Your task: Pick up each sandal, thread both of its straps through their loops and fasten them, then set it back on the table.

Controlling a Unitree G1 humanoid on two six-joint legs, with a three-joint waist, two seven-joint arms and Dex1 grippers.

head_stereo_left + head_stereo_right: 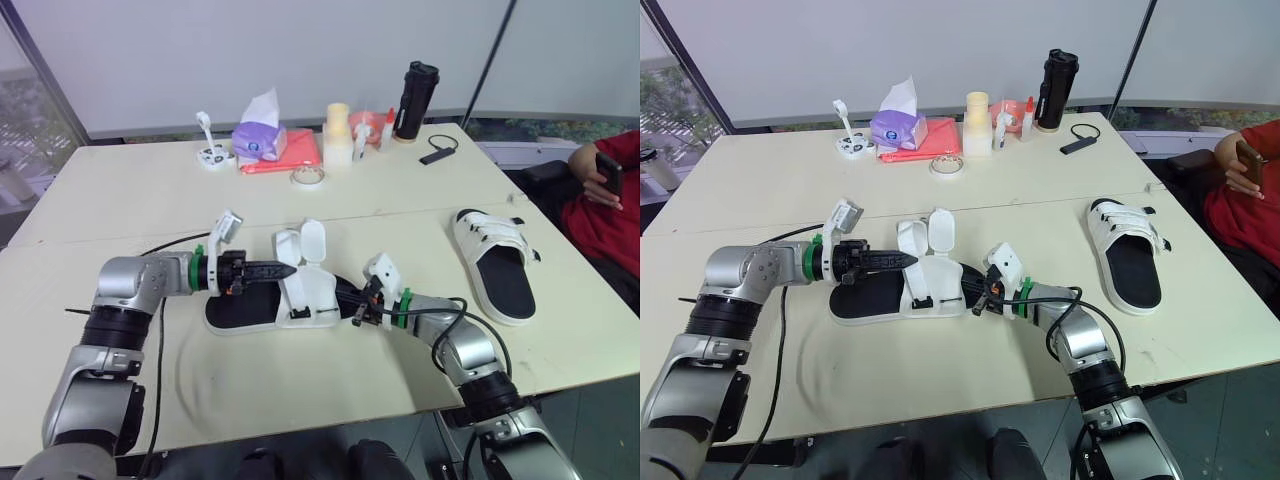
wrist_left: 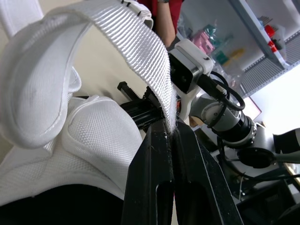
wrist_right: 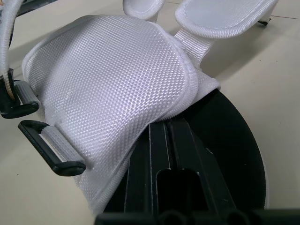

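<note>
The near sandal [image 1: 238, 308], black sole with a white mesh upper [image 3: 108, 75], lies in the middle of the table. Its two padded straps [image 1: 312, 240] stand up unfastened. My left gripper [image 2: 169, 130] reaches in from the left and is shut on the white webbing of one strap [image 2: 136, 42]. My right gripper [image 3: 165, 140] comes from the right along the black sole, shut under the edge of the mesh upper. One black loop hangs free at the upper's side; the other has a strap through it. The second sandal [image 1: 497, 262] lies flat at the right with its straps across it.
At the table's far side stand a purple tissue box [image 1: 260, 140], a red folder [image 1: 295, 152], a tape roll [image 1: 309, 177], cream containers [image 1: 338, 135] and a black bottle [image 1: 414, 100]. A person in a red sleeve [image 1: 610, 205] sits at the right edge.
</note>
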